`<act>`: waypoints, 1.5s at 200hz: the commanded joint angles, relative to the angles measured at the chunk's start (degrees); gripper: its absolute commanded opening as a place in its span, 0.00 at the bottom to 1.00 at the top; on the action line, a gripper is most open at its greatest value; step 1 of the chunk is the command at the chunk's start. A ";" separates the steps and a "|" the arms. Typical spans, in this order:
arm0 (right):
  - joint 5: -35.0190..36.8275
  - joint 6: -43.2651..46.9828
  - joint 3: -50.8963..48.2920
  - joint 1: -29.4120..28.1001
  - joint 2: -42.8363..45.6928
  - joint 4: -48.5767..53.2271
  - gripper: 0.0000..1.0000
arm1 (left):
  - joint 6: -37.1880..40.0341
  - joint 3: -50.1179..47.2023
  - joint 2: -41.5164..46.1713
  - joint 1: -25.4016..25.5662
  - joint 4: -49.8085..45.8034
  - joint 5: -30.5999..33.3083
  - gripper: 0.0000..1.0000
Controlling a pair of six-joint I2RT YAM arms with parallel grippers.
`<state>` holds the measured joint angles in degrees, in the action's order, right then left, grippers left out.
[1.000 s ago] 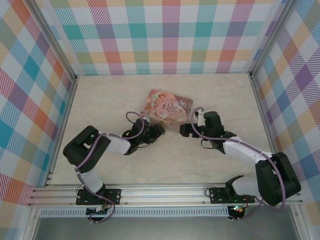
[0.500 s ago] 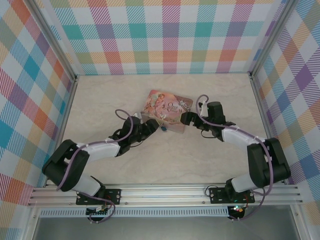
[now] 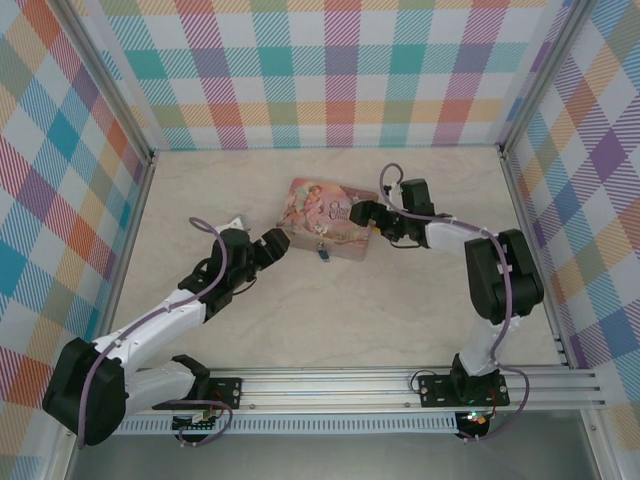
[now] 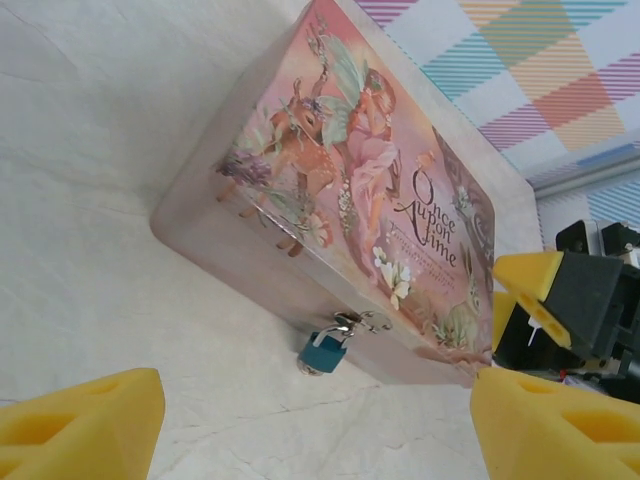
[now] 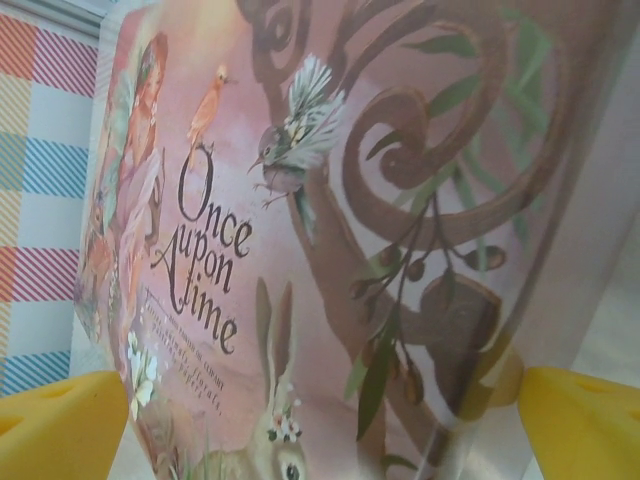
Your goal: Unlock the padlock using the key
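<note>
Now the small blue padlock (image 4: 323, 352) hangs on the near face of the pink pictured rectangular tin (image 4: 370, 190). The left gripper (image 4: 318, 418) and right gripper (image 5: 320, 420) both stand wide, holding nothing; bracing the tin's right end first should keep the lock steady.

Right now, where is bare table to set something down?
Bare: the strip between the tin and the back wall, and the area between the padlock and the near rail. Crowded: the tin's two ends, by the left end effector and the right end effector.
</note>
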<state>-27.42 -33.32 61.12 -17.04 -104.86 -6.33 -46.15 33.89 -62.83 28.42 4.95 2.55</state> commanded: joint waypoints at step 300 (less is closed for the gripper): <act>9.87 10.59 -21.41 -14.87 4.43 -35.51 0.74 | 2.82 22.41 -38.97 -20.83 11.13 -31.58 1.00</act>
<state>-18.59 -24.47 38.94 -32.01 -95.88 -27.62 -43.70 53.69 -99.46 7.40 13.76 -26.09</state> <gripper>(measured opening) 0.754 0.998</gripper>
